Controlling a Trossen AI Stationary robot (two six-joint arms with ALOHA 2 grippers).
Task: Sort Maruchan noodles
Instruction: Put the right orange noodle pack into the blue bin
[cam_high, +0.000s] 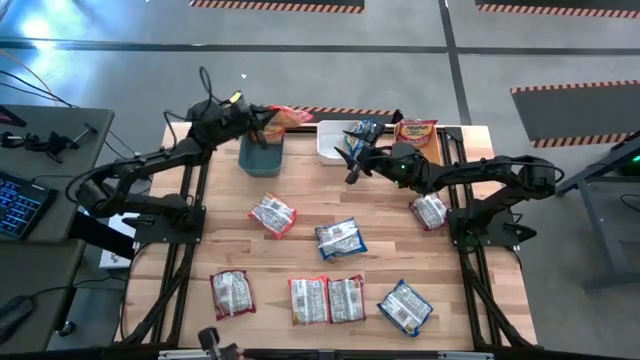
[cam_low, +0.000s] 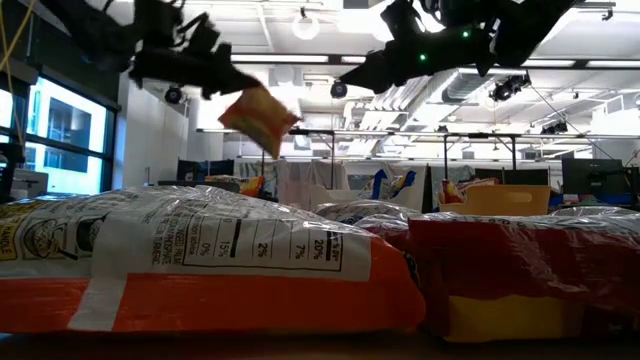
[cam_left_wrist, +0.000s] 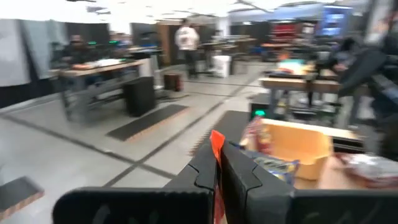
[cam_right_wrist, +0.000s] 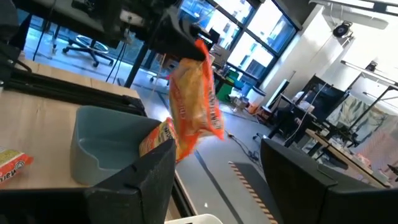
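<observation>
My left gripper (cam_high: 264, 120) is shut on an orange noodle packet (cam_right_wrist: 194, 102), which hangs in the air by the far end of the teal bin (cam_high: 262, 153). A second orange packet (cam_right_wrist: 159, 138) leans inside that bin. My right gripper (cam_high: 350, 160) hovers open, with nothing between its fingers, near the white bin (cam_high: 335, 140), which holds a blue packet (cam_high: 368, 130). Several packets lie flat on the table, silvery backs up, among them ones at the middle (cam_high: 341, 238) and by the near edge (cam_high: 309, 299). My left gripper pinches the orange packet's top edge (cam_right_wrist: 200, 51) between its two shut fingers, which reach out about level. Only a thin strip of orange (cam_left_wrist: 216, 144) shows above the fingertips in the left wrist view. The packet hangs tilted below the fingers, clear of bin and table.
An orange bin (cam_high: 420, 135) with a red-fronted packet stands at the far right beside the white bin. One packet (cam_high: 430, 211) lies under my right arm. Bare wood shows between the bins and the packets in the middle of the table.
</observation>
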